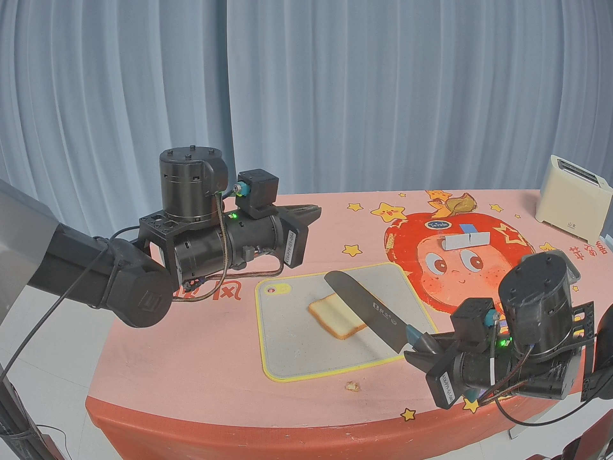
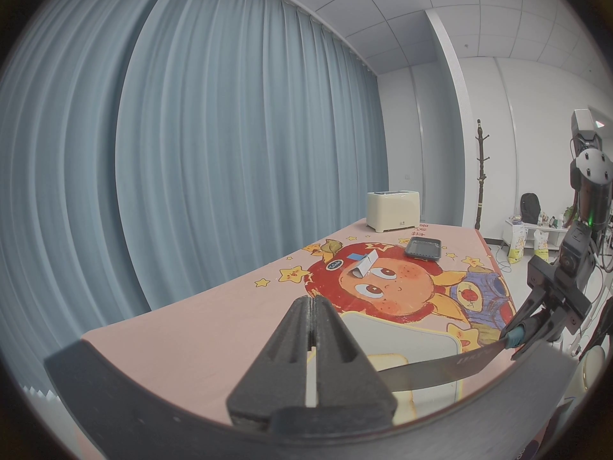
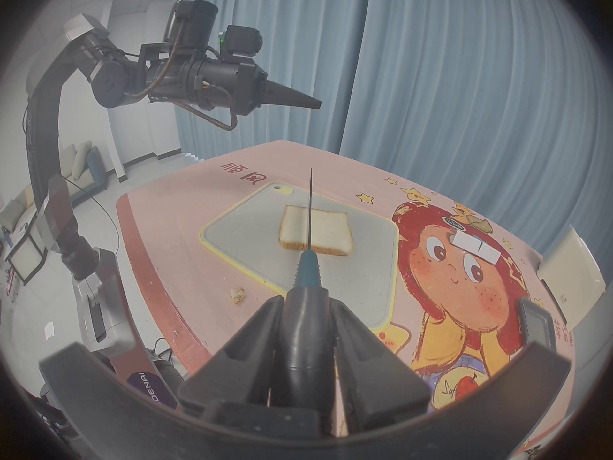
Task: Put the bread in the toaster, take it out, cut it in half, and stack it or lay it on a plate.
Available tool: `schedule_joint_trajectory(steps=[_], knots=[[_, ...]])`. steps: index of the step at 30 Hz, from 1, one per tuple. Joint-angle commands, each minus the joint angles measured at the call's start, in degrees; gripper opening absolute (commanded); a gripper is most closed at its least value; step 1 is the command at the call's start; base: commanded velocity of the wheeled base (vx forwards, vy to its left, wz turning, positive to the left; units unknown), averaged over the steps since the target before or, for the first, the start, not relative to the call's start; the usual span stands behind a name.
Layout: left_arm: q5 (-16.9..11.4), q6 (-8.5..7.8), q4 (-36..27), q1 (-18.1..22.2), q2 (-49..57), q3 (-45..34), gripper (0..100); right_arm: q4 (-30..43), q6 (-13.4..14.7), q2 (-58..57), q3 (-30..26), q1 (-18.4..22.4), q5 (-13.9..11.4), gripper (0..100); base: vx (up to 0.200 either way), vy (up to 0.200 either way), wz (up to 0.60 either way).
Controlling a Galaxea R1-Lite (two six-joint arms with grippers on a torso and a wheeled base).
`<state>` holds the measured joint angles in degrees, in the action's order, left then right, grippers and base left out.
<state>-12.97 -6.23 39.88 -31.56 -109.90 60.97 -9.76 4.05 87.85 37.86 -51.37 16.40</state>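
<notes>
A slice of bread point(image 1: 336, 315) lies flat on the grey, yellow-rimmed cutting board point(image 1: 287, 346) at mid table. My right gripper point(image 1: 424, 352) is shut on the teal handle of a knife point(image 1: 367, 305), near the board's right front corner. The blade stands on edge across the middle of the slice point(image 3: 316, 230); I cannot tell if it touches. My left gripper point(image 1: 306, 213) hangs shut and empty above the table, behind the board's far left corner. The cream toaster point(image 1: 573, 198) stands at the far right. A dark tray point(image 2: 423, 248) lies near the toaster.
A crumb point(image 1: 351, 386) lies on the pink cloth in front of the board. A small white block point(image 1: 466, 240) sits on the cartoon apple print right of the board. The table's front edge runs close below my right gripper.
</notes>
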Motion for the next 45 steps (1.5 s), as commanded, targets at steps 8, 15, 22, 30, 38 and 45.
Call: schedule_joint_trajectory(steps=[8,15,22,30,38,45], knots=[[0.1,0.08,-0.1,-0.4,-4.5,4.8,0,-0.1,0.0,0.7,0.2,0.4,0.1,0,0.0,0.0,0.0],[0.1,0.08,-0.1,-1.0,-6.2,6.3,0,-0.8,0.1,1.0,0.4,0.1,0.2,0,0.0,0.0,0.0],[0.1,-0.01,-0.1,-0.9,-6.3,6.4,0,-1.3,0.3,2.6,0.5,0.3,0.2,0,0.0,0.0,0.0],[-0.4,-0.27,0.0,-0.7,-8.7,6.3,0,-2.5,0.4,3.0,0.4,0.4,0.2,0,0.0,0.0,0.0],[-1.0,-0.45,0.0,-0.9,-9.1,6.5,0,-2.5,0.4,4.2,0.4,0.6,0.3,0,0.0,0.0,0.0],[-1.2,-0.54,0.0,-1.1,-9.5,6.9,0,-2.5,0.3,3.9,0.6,1.0,1.3,0,0.0,0.0,0.0]])
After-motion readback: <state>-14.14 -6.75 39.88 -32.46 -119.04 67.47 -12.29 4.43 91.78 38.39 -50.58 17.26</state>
